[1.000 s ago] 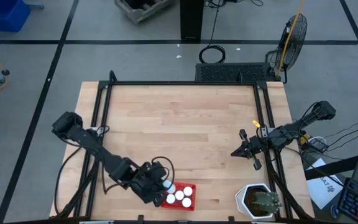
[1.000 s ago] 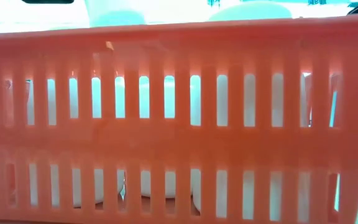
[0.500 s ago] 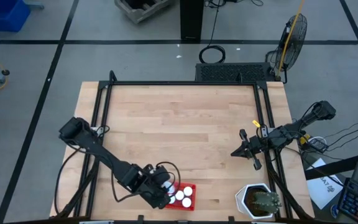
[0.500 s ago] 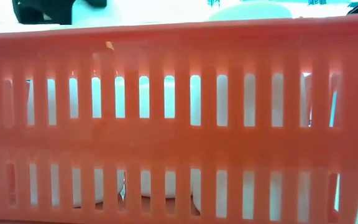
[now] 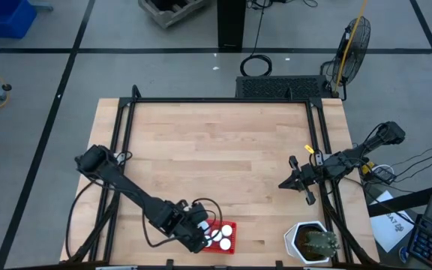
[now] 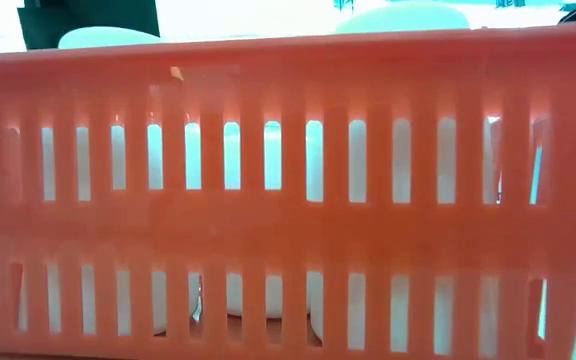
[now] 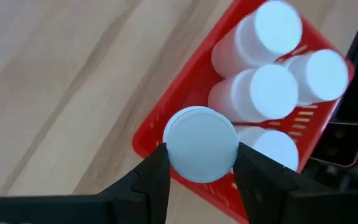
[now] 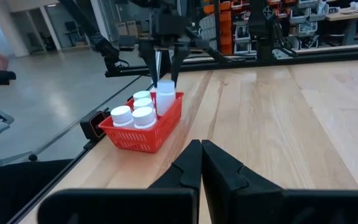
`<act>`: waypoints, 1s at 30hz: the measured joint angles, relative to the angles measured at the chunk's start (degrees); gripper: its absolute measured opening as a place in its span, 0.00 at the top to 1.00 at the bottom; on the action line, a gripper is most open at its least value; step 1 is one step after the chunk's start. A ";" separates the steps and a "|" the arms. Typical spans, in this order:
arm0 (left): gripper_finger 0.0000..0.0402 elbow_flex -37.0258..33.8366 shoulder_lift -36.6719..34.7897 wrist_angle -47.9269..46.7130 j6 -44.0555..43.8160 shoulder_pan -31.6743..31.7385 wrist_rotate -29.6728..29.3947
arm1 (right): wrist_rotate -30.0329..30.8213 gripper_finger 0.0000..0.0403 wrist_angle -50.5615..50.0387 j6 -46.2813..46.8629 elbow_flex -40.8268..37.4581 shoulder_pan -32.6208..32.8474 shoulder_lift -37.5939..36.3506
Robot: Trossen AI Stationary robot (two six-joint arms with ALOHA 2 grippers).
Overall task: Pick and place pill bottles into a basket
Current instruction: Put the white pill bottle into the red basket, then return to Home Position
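Observation:
The red basket [image 5: 232, 226] stands at the table's near edge and fills the low view [image 6: 288, 230]. Several white pill bottles [image 7: 272, 90] stand upright in it. My left gripper [image 5: 204, 231] is shut on one more pill bottle [image 7: 201, 144] over the basket's corner [image 7: 157, 134]. In the right wrist view this bottle [image 8: 165, 99] is upright with its lower part inside the basket [image 8: 143, 132]. My right gripper [image 8: 201, 158] is shut and empty, and waits at the table's right side [image 5: 283, 184]. My left gripper pinches the bottle at its cap end [image 7: 174, 163] between its two fingers [image 7: 156, 171], one on either side. The fingers [image 8: 158, 67] come from above, pointing down. The bottle is upright with its lower part inside the basket; I cannot tell whether it stands on the floor.
A white octagonal pot with a green plant [image 5: 310, 241] stands at the near right corner. A black frame [image 5: 216, 100] runs along the table's far, left and right sides. The wide middle of the wooden table [image 5: 216, 150] is bare.
My left gripper has gone toward the table's near edge and the basket, and down, still shut on the bottle. The bottle, which was above the basket, now has its lower part inside it, with its cap just above the rim.

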 joint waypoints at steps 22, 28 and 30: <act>0.39 0.00 2.78 8.56 3.31 0.89 2.48 | 0.00 0.99 0.02 0.00 0.00 0.00 0.04; 0.37 -0.01 2.31 6.11 3.34 1.54 2.73 | 0.00 0.99 0.02 0.00 0.00 0.00 0.04; 0.37 -0.04 1.67 3.90 3.89 1.76 2.83 | 0.00 0.99 -0.02 -0.01 0.00 0.00 0.04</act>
